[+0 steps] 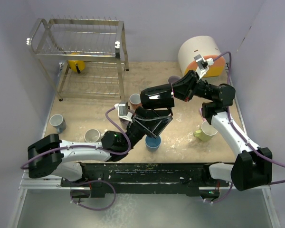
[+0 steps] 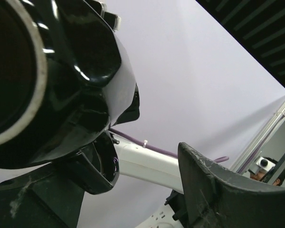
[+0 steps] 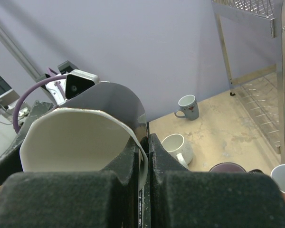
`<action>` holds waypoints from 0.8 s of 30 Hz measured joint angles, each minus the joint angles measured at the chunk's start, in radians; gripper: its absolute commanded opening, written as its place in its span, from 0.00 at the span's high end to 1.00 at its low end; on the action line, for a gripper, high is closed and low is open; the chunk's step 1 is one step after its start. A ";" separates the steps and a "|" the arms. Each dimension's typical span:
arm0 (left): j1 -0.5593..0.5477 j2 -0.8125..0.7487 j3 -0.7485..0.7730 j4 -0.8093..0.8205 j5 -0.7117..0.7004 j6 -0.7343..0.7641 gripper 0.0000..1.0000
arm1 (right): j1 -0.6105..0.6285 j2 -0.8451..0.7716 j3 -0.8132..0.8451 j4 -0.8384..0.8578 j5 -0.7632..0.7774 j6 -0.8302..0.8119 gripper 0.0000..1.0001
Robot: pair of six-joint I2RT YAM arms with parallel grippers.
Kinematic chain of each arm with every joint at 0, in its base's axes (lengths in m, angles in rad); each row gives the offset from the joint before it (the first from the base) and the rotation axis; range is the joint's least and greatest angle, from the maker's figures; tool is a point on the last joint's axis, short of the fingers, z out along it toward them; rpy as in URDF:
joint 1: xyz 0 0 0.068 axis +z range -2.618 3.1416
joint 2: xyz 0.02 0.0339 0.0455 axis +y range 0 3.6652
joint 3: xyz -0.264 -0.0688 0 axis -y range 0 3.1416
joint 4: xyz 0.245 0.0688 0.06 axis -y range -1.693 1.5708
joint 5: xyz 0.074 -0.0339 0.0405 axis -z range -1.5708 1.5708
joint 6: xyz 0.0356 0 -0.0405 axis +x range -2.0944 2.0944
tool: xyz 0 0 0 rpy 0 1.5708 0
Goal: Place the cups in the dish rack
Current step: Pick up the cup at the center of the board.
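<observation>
At least seven loose cups sat on the sandy-coloured table (image 1: 85, 107). A grey-blue mug (image 1: 57, 123) and a white mug (image 1: 91, 136) were on the left. A blue mug (image 1: 153, 142) was near the middle and a pale green mug (image 1: 207, 131) on the right. A salmon mug (image 1: 134, 100) and a purple mug (image 1: 174, 79) were farther back. The salmon mug stood between the arms and the shiny silver wire dish rack (image 1: 121, 61) in the far left corner. A yellow mug (image 1: 77, 62) was on the rack's lower shelf. A round cream-and-orange box (image 1: 197, 52) sat in the far right corner.

A shiny black mug with a white inside (image 3: 80, 142) was up in the air over the middle of the table. It was tipped on its side, with its mouth facing back toward the right arm and its bottom pointing away. The right hand (image 3: 147, 156) pinched the mug's wall at the rim, one finger inside and one outside, pressed tight. The left hand (image 2: 116, 175) pointed up at the mug with its fingers spread wide. One finger (image 2: 218, 190) was clear of the mug.
</observation>
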State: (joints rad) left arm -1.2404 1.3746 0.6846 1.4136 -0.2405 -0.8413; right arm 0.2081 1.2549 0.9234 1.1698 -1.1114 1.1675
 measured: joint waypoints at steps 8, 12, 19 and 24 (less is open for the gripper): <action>0.000 0.000 0.017 -0.059 -0.062 -0.001 0.44 | 0.000 -0.014 -0.022 0.018 0.005 0.003 1.00; 0.000 -0.001 0.031 -0.096 -0.073 -0.003 0.50 | 0.000 -0.020 -0.029 0.021 0.010 0.003 1.00; 0.000 -0.010 0.032 -0.146 -0.124 -0.031 0.59 | 0.000 -0.020 -0.032 0.024 0.013 -0.004 1.00; -0.001 -0.019 0.032 -0.167 -0.154 -0.063 0.72 | 0.000 -0.020 -0.033 0.023 0.012 -0.024 1.00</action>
State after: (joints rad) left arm -1.2415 1.3552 0.7166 1.2461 -0.3950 -0.9043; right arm 0.2081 1.2346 0.8906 1.1931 -1.0992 1.1439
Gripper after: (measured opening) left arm 0.403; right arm 0.046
